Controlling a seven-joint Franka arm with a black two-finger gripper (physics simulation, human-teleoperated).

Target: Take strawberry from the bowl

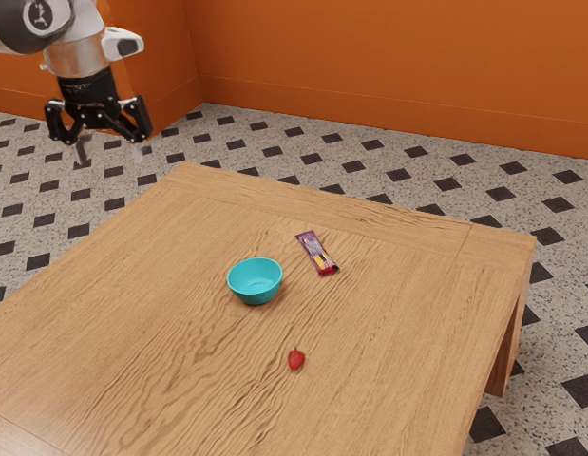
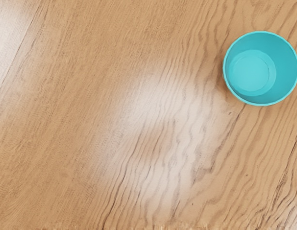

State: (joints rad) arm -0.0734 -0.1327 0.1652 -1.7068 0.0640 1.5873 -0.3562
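High at the exterior view's upper left is my gripper [image 1: 109, 152], well above the table and away from the bowl, its two fingers spread apart with nothing between them. A turquoise bowl [image 1: 256, 282] stands upright on the table. The wrist view looks down into the same bowl [image 2: 254, 72], and its inside holds nothing. The red strawberry [image 1: 295, 360] lies on the bare wood outside the bowl, a short way off and not touching it.
A purple and red wrapped bar [image 1: 317, 253] lies on the wooden table [image 1: 170, 285] beyond the bowl. The table's edge and corner stand toward the exterior view's right, with patterned floor around and an orange wall behind.
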